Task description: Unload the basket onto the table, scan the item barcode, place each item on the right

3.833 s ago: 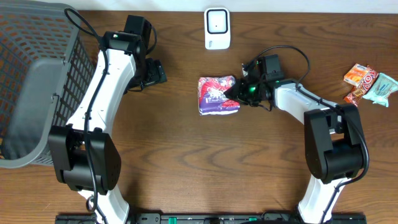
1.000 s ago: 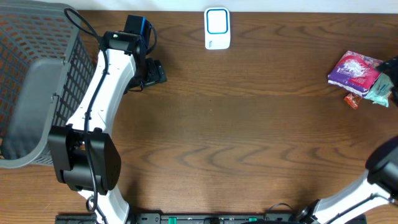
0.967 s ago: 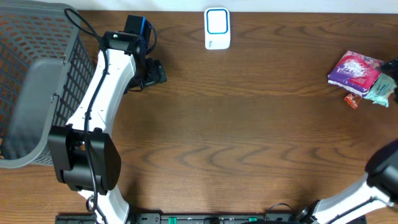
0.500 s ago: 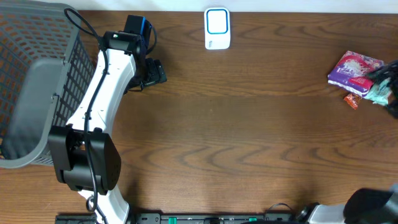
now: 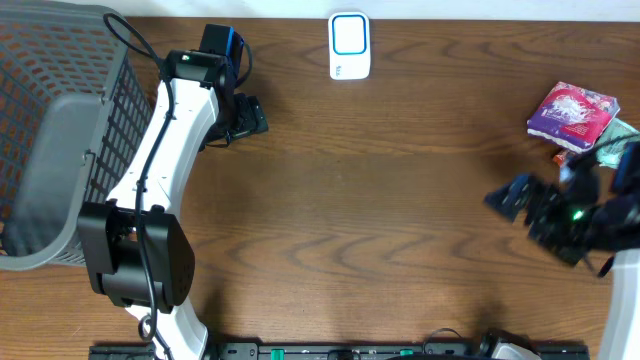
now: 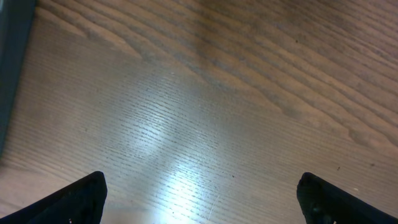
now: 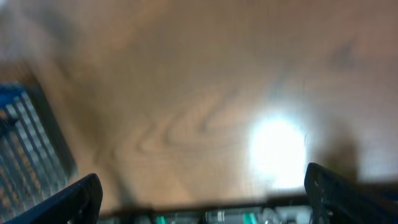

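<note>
Hovering over bare wood toward the back left of the table (image 5: 340,200), the left gripper (image 5: 248,117) is holding nothing, its jaws standing wide apart. In the left wrist view its two dark fingertips (image 6: 84,196) are sitting at the lower corners with only wood grain and a patch of glare between them. The right gripper (image 5: 512,197) is showing blurred at the right side of the table, pointing toward the centre, and its jaws are likewise spread and empty. The right wrist view is smeared, giving wood, a bright reflection and the two fingertips (image 7: 78,199) at the bottom corners. The purple snack packet (image 5: 572,108) is lying flat on the table near the right edge, apart from the right gripper and just beside a teal packet (image 5: 622,130) that the right arm is partly hiding. The white barcode scanner (image 5: 349,45) is standing at the back centre, well apart from the purple packet. A grey mesh basket (image 5: 60,110) is filling the far left.
</note>
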You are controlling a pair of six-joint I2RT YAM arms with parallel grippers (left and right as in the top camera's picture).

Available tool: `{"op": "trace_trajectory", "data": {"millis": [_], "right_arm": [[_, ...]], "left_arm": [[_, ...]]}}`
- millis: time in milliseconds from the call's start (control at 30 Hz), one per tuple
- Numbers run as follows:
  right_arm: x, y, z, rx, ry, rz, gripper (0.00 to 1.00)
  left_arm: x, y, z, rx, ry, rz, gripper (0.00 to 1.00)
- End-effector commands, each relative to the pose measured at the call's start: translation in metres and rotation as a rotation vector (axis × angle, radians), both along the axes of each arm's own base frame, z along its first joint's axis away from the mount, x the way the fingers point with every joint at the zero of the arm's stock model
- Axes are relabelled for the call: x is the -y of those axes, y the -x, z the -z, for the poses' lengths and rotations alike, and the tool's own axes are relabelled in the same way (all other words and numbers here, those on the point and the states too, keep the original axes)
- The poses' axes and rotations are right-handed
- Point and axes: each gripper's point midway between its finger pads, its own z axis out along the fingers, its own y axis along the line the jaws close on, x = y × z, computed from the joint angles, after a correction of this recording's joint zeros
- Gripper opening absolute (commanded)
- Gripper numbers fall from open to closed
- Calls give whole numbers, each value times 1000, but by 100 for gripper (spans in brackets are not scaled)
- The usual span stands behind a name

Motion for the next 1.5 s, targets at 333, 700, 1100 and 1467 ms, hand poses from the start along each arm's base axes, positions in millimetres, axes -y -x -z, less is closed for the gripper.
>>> {"op": "trace_trajectory", "data": {"millis": [333, 700, 1100, 1467], "right_arm": [[-27, 70, 62, -349, -119, 37, 99], [-21, 76, 70, -384, -71, 38, 99], [-18, 74, 72, -374, -56, 38, 99], [-12, 56, 69, -220, -2, -16, 99]], "left_arm": [[-4, 1, -4, 8, -12, -1, 98], [-4, 1, -4, 8, -12, -1, 98], [-4, 1, -4, 8, -12, -1, 98], [-4, 1, -4, 8, -12, -1, 98]]}}
